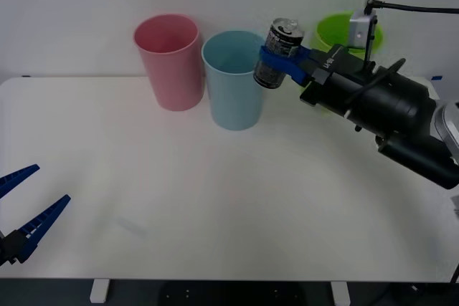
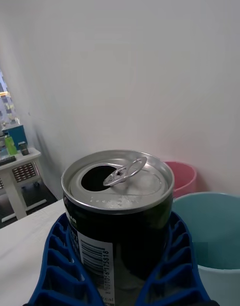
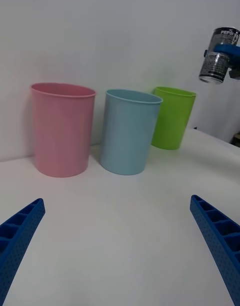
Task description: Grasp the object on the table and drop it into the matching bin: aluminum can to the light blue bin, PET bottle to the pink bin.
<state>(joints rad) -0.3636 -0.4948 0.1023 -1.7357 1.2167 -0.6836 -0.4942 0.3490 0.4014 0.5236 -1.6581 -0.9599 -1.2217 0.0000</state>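
The aluminum can (image 1: 278, 53) is dark-labelled with a shiny pull-tab top (image 2: 120, 178). My right gripper (image 1: 276, 62) is shut on it and holds it in the air, just right of the light blue bin's rim (image 1: 231, 42). In the left wrist view the can (image 3: 218, 62) hangs high, well above the bins. The pink bin (image 1: 169, 62) stands left of the light blue bin (image 3: 128, 131) at the back of the white table (image 1: 215, 198). My left gripper (image 1: 25, 213) hovers open above the table's front left, far from the bins.
A lime green bin (image 1: 346, 32) stands behind my right arm, right of the light blue bin; it is also in the left wrist view as the lime green bin (image 3: 171, 117). Wide bare tabletop lies between the bins and the front edge.
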